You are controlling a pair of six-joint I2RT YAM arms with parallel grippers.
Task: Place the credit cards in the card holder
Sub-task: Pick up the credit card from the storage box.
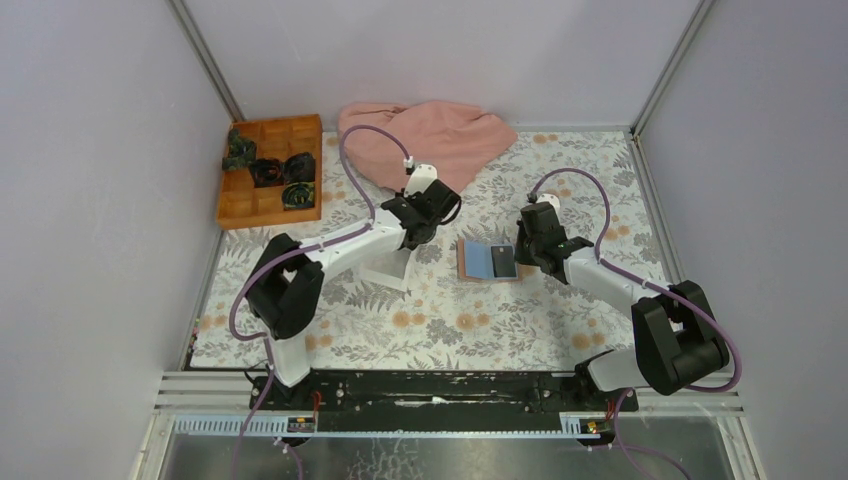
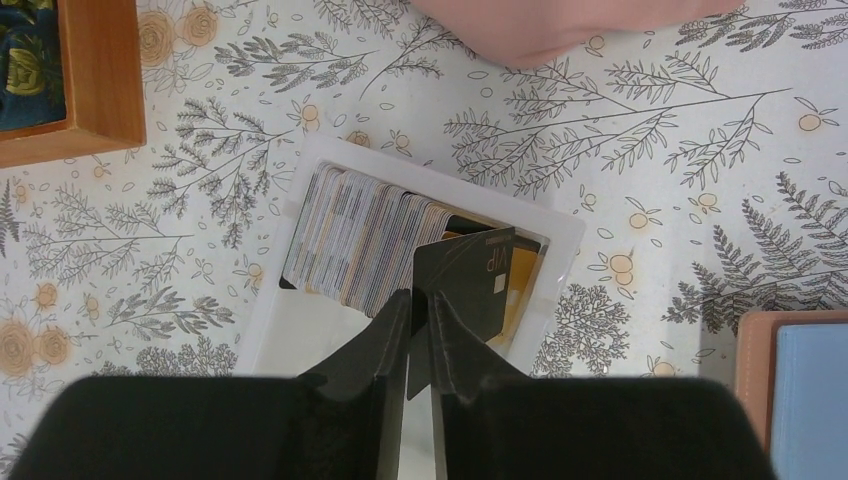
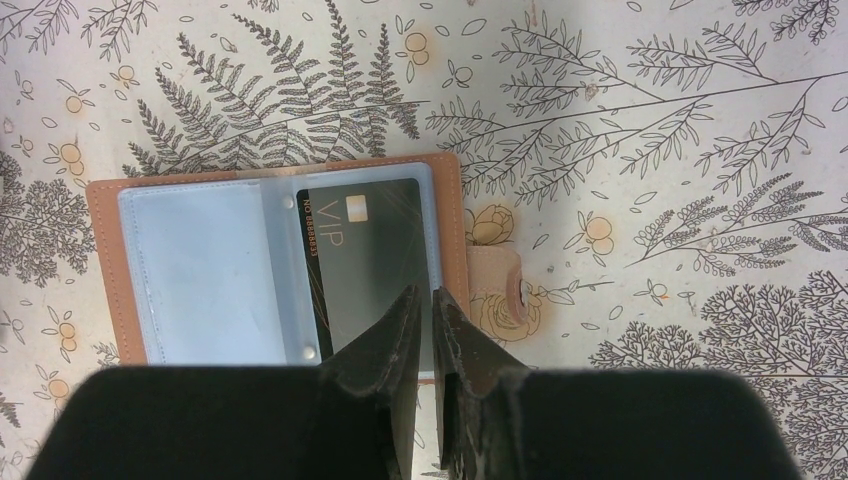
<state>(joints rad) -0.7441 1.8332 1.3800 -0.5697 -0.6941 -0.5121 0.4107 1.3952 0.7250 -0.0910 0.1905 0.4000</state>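
Left claw (image 2: 420,298) pinches a dark card (image 2: 470,275); right claw (image 3: 425,295), pressed together, rests at the card holder (image 3: 103,280). One VIP card (image 3: 370,250) is sleeved; the stack (image 2: 360,245) is still to do.

The left claw (image 2: 420,300) pinches a corner of a dark grey plastic card (image 2: 468,275), tilted over a shallow white rectangular tray (image 2: 290,340) just ahead, where a row of thin plastic cards (image 2: 360,240) stands fanned. Well to the claw's right, a reddish-brown leather card holder (image 2: 752,370) lies on the floral-patterned bench (image 2: 650,150).
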